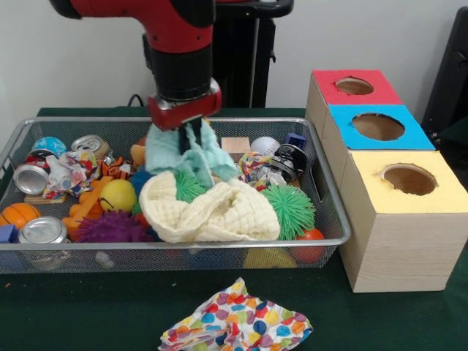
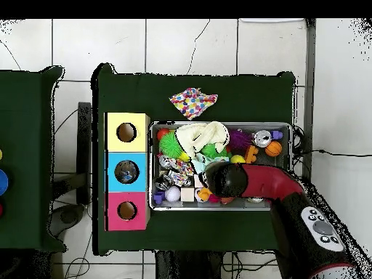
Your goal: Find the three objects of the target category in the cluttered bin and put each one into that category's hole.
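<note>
Arm over the full bin (image 1: 322, 219)
Gripper (image 1: 191, 142) pinches a light green cloth (image 1: 172, 153), w/ a yellow cloth (image 1: 219, 212) below. Dotted cloth (image 1: 238, 325) lies on table.

On the dark green tabletop (image 1: 88, 307), the wire mesh bin (image 1: 333, 234) sits at 9 o'clock of the row of three wooden boxes with holes (image 1: 398, 219), just beside it. A polka-dot cloth (image 1: 238, 325) lies on the tabletop at 6 o'clock of the bin. Inside the bin, a cream waffle cloth (image 1: 212, 212) lies in the middle, a green spiky ball (image 1: 291, 208) touching it at 3 o'clock, a crushed silver can (image 1: 42, 230) far at 9 o'clock.
</note>
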`<control>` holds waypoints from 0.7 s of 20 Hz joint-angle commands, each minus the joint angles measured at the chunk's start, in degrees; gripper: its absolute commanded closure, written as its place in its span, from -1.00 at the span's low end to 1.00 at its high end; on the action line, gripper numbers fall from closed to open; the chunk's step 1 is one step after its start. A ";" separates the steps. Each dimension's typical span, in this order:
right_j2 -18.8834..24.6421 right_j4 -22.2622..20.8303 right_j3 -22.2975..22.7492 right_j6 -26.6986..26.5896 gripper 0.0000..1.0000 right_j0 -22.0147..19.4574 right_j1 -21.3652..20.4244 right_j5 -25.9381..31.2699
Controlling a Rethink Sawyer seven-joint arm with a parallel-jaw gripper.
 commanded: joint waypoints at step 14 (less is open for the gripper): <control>10.05 -12.83 -12.36 -13.70 1.00 -6.87 1.19 8.83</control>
